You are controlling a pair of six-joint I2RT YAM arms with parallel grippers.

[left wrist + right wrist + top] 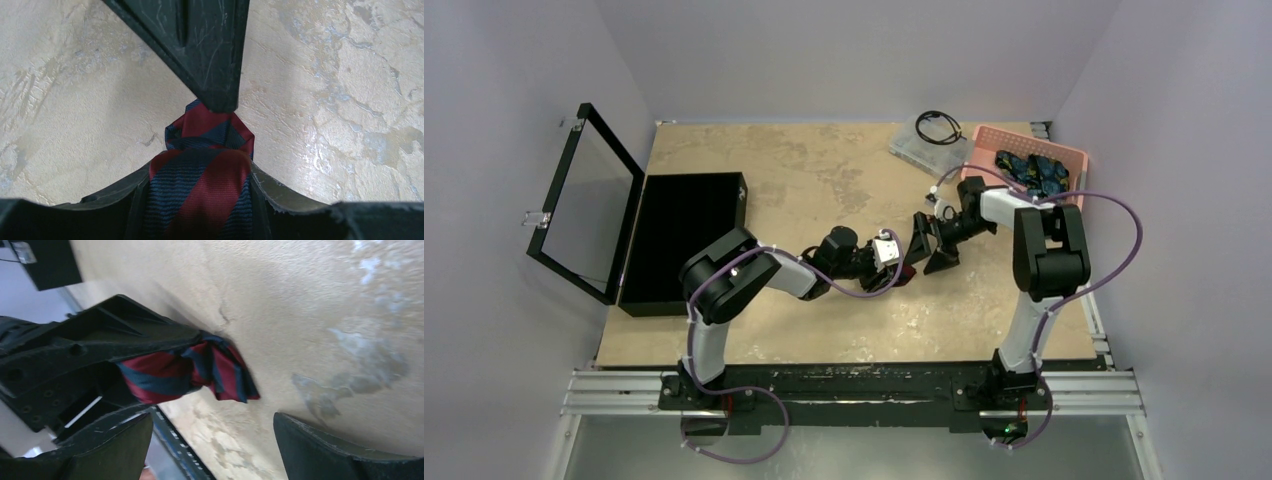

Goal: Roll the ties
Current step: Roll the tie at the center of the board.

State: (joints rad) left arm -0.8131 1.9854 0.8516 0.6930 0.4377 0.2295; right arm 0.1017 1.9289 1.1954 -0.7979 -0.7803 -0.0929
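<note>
L arm [734,278] outstretched, maroon tie [200,185] in jaws; R jaws wide

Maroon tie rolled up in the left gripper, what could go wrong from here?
1. Only the left gripper pinches the maroon tie, and loose folds poke out past its finger, so the roll may unwind or slip out when carried.
2. The right gripper stands open close beside it, touching nothing. Its fingers could snag the cloth or bump the left gripper if either arm moves carelessly.
</note>
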